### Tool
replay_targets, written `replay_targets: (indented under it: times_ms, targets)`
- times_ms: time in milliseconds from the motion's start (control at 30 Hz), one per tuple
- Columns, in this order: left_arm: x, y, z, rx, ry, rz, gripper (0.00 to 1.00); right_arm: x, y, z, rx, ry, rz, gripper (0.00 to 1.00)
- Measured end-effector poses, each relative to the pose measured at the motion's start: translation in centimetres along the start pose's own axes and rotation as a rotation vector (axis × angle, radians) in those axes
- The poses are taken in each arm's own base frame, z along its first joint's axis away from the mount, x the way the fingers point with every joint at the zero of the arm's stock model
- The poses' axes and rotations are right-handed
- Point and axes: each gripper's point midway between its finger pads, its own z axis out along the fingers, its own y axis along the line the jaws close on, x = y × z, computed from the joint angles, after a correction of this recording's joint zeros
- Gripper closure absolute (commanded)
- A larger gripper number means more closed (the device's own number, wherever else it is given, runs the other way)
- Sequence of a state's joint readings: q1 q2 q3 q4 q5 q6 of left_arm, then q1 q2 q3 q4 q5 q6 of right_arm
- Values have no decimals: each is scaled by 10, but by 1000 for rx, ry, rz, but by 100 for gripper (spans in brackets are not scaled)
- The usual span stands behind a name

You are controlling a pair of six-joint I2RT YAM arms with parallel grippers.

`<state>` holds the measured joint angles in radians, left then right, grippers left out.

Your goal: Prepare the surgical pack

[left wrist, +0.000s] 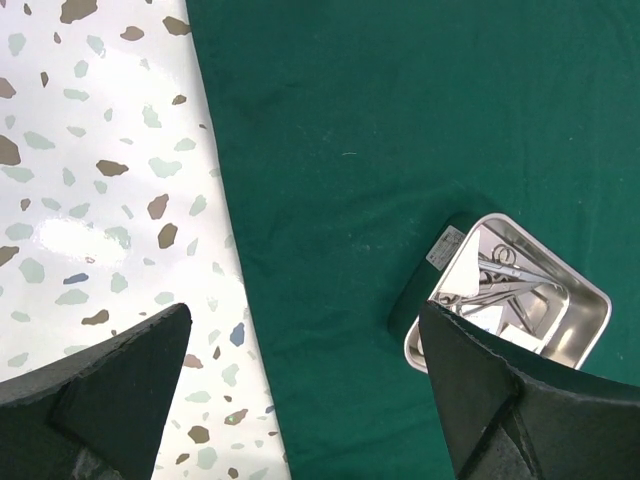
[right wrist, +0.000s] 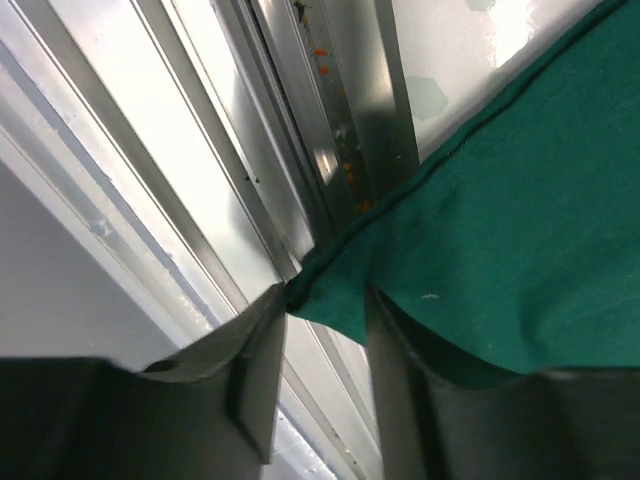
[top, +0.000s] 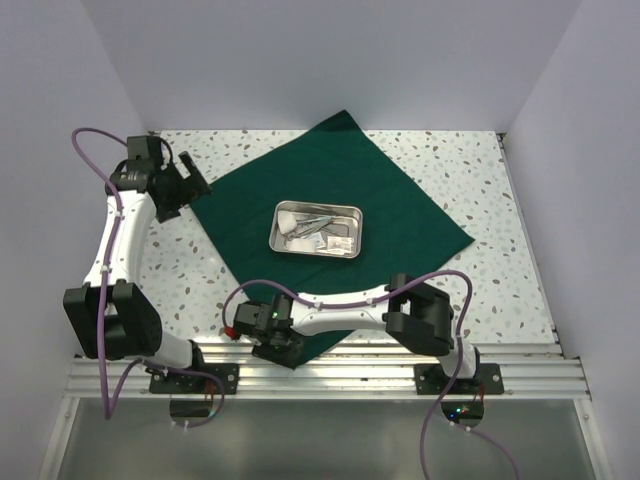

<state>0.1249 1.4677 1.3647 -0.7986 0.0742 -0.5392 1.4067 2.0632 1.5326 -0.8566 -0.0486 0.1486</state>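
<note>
Overhead view: a large dark green cloth point(top: 400, 200) lies flat on a pale speckled table point(top: 470, 160), turned so its corners point far, near, left and right. Near its middle stands a small shiny rectangular steel tray point(top: 357, 230). It holds silver scissors or forceps point(top: 318, 225) and white gauze squares point(top: 300, 240).

The left gripper point(top: 186, 194) hangs at the far left, above the cloth's left border and well apart from the tray. The right arm reaches across to the near corner of the cloth. There the right gripper point(top: 285, 345) sits at the table's near edge, over the ribbed aluminium rails point(top: 400, 375).

Left wrist view: the left gripper point(left wrist: 305, 320) has its jaws spread wide, and nothing lies between its black fingers point(left wrist: 110, 385). The straight edge of the cloth point(left wrist: 400, 120) runs down between them, with bare table point(left wrist: 90, 150) on one side. The tray point(left wrist: 596, 300) appears beyond one finger, with its instruments point(left wrist: 505, 275) and gauze point(left wrist: 490, 318) visible.

Right wrist view: the right gripper point(right wrist: 325, 300) straddles the hemmed near corner of the cloth point(right wrist: 520, 200), which overhangs the rails point(right wrist: 200, 160). Its dark fingers point(right wrist: 240, 380) stand partly apart, and a strip of rail shows between them. The corner's tip touches one finger, and the jaws are not pressed together on it.
</note>
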Motion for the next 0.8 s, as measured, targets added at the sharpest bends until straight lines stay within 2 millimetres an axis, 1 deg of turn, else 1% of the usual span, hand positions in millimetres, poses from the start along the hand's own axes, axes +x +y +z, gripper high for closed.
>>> replay_targets:
  times_ms: [33,100,133,200,233,267,400,433,500,567,633,700,800]
  targets:
    - [0,0,0,0,0,0,0,-1,-1,1,6,-4,4,67]
    - [0,1,0,-1,-1,-1,0,-1,-2,3,11,-2,12,69]
    - [0,1,0,-1,0,-1,0,-1,-2,4,15,0,14,74]
    - [1,2,1,-3,2,-3,0,2,-3,6,22,6,19,80]
    - [1,2,2,-4,4,-3,0,3,-3,7,22,7,24,92]
    - [2,3,2,-5,5,-4,0,2,-3,7,24,5,25,99]
    - [10,7,6,-12,26,-5,0,2,-10,1,44,-10,51,100]
    - [11,8,7,-14,30,-6,0,2,-14,0,49,-9,69,100]
    - [12,8,7,-15,33,-6,0,2,-29,-5,63,-14,127,100]
    - [12,8,8,-13,33,-6,0,-2,-54,-17,74,-35,214,100]
    - [14,8,10,-7,35,-7,0,-9,-91,-37,96,-68,321,100]
    - [17,8,12,0,40,-8,0,-26,-137,-59,131,-137,427,100]
    - [21,6,16,22,52,-10,0,-44,-209,-101,216,-255,559,100]
